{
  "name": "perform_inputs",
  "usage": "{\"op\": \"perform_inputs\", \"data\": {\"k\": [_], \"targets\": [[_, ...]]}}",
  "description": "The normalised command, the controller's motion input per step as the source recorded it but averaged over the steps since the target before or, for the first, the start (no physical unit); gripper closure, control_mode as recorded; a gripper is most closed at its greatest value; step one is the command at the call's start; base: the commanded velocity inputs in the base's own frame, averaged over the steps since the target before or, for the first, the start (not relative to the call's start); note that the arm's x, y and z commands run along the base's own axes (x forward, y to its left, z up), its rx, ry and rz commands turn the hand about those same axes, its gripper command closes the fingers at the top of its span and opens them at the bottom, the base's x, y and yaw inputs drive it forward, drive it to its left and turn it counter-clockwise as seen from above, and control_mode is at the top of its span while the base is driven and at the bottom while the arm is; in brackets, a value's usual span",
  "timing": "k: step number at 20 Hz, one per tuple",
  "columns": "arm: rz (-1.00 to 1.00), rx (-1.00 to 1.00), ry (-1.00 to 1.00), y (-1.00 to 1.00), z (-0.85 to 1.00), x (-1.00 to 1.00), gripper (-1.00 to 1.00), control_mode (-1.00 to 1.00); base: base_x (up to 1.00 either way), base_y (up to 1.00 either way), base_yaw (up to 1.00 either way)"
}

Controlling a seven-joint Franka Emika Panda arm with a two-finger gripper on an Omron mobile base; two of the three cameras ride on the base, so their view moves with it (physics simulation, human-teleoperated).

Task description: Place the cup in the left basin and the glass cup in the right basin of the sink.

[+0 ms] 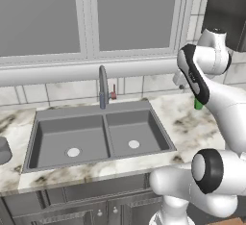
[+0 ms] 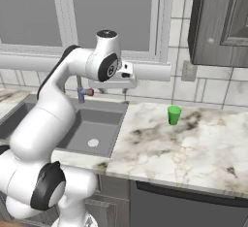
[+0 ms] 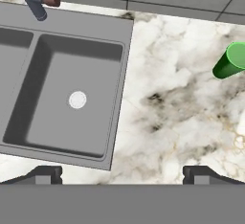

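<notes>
Green cup [image 2: 174, 115] upright on counter [image 2: 193, 148]

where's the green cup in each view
Left base view: green cup at right, mostly hidden behind the arm, on the counter.
Right base view: right of centre, upright on the counter beside the sink.
Hand view: right edge, upper part.
Shared landmark: the faucet.
</notes>
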Motion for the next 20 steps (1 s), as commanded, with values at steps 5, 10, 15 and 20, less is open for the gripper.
{"op": "perform_inputs", "data": {"k": [5,10,15,20], "targets": [[0.00,0.00,0.00,-0.20,-0.02,0.00,-1.00,-1.00,0.00,0.00,0.00],[0.00,0.00,0.00,-0.16,-0.05,0.01,-1.00,-1.00,0.00,0.00,0.00],[0.00,0.00,0.00,-0.15,-0.02,0.01,-1.00,-1.00,0.00,0.00,0.00],[0.00,0.00,0.00,-0.09,-0.01,0.00,-1.00,-1.00,0.00,0.00,0.00]]}}
